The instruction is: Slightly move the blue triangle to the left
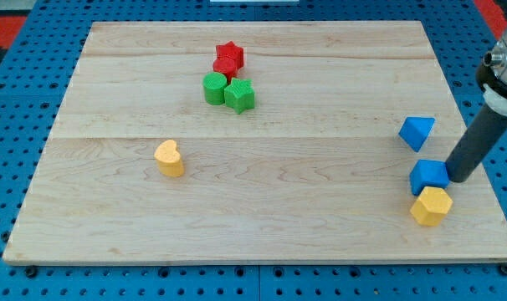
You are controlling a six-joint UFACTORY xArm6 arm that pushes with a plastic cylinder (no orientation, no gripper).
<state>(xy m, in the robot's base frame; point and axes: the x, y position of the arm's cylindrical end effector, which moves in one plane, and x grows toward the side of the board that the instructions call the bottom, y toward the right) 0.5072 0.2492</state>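
The blue triangle (417, 132) lies near the board's right edge. My tip (458, 178) is at the end of a dark rod that comes down from the view's upper right. The tip stands below and to the right of the blue triangle, apart from it, and close against the right side of a blue cube (428, 176). A yellow hexagon block (431, 206) touches the blue cube from below.
A red star (230, 54) and a second red block (227, 69) sit at top centre with a green cylinder (214, 88) and a green star-like block (240, 95) bunched below them. A yellow heart block (169, 158) lies left of centre. The wooden board (262, 234) rests on blue pegboard.
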